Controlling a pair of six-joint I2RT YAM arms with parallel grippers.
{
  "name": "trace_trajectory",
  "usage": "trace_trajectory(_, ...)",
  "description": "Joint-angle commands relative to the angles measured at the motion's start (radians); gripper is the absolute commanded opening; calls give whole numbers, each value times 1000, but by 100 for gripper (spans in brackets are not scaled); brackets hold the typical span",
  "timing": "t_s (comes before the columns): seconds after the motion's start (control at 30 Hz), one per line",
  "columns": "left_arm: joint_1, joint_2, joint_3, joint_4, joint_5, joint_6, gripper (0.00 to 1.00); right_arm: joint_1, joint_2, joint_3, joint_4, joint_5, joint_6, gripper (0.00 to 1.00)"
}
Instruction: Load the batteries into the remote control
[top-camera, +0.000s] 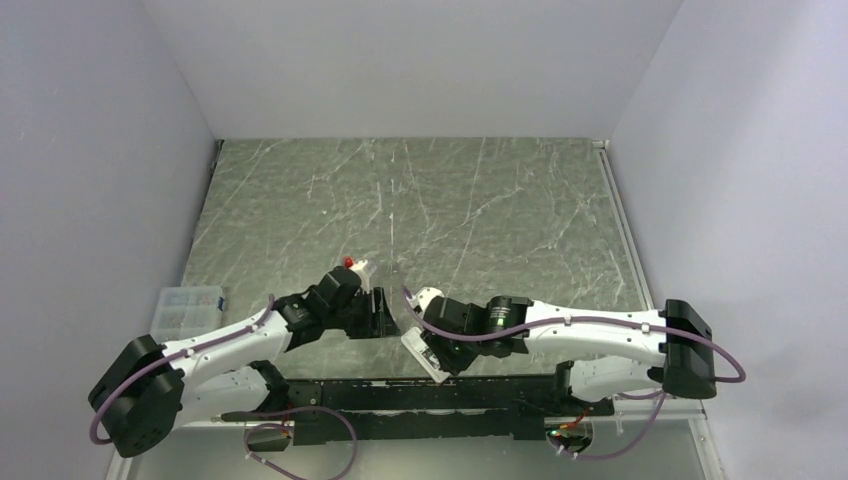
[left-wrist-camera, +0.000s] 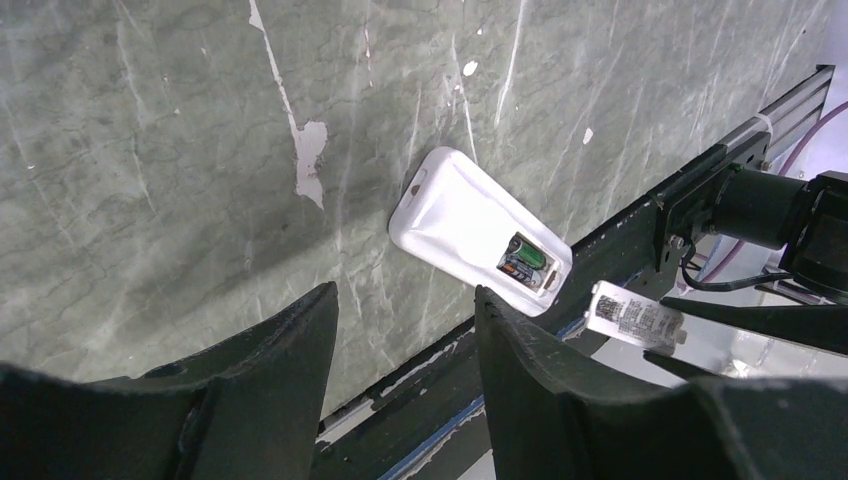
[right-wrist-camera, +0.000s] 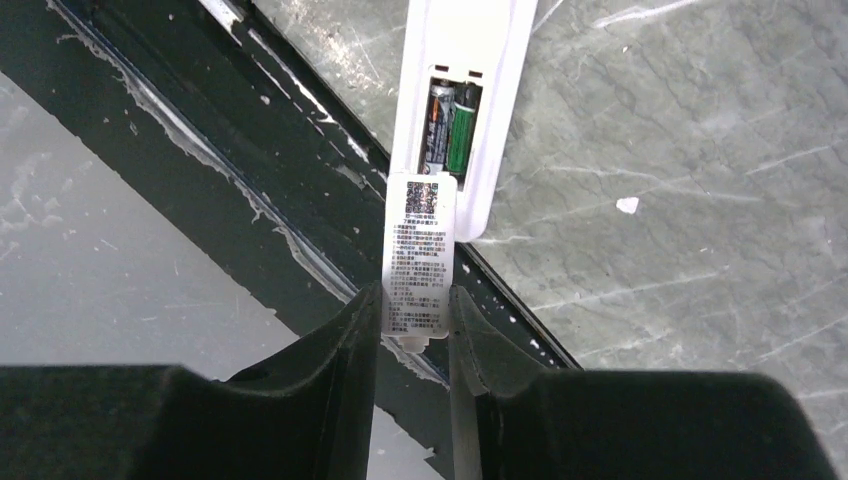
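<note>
On the green marbled desk (top-camera: 450, 200), the remote control (left-wrist-camera: 455, 215) lies back-up at the near edge, both batteries (right-wrist-camera: 452, 130) seated in its open bay. The right fingers (right-wrist-camera: 340, 360) pinch the battery cover (right-wrist-camera: 420, 250) beside that bay, apparently to refit it; the left fingers (left-wrist-camera: 290, 350) hang open, empty.

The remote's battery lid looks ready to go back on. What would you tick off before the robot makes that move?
1. Both batteries seated in the bay: ok, side by side.
2. Cells the right way round: cannot tell.
3. Grip on the lid: ok, the right gripper is shut on its end.
4. Cover lined up over the bay: not ok, it sits off the end of the remote control, bay uncovered.
5. Remote flat, back up, on the table: ok.
6. The left gripper out of the way: ok, open, empty, apart from the remote.
</note>
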Motion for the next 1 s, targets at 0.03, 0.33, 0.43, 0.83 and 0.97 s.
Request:
trace_trajectory(0.03,3,26,-10,86,20,-14,58,-31,59,66,41,-52,-44,14)
trace_trajectory(0.33,2,5,-46,95,10,-26,58,-55,169,124,30,-74,-70,13)
trace_trajectory(0.43,3,-2,-50,84,-1,-21,58,-60,198,140,26,-68,-77,13)
trace_trajectory(0.83,5,-16,-51,64,-10,-11,59,-65,284,176,-19,-5,-76,12)
trace_trajectory(0.97,5,-20,-53,63,-8,-11,59,-65,296,185,-22,4,-76,12)
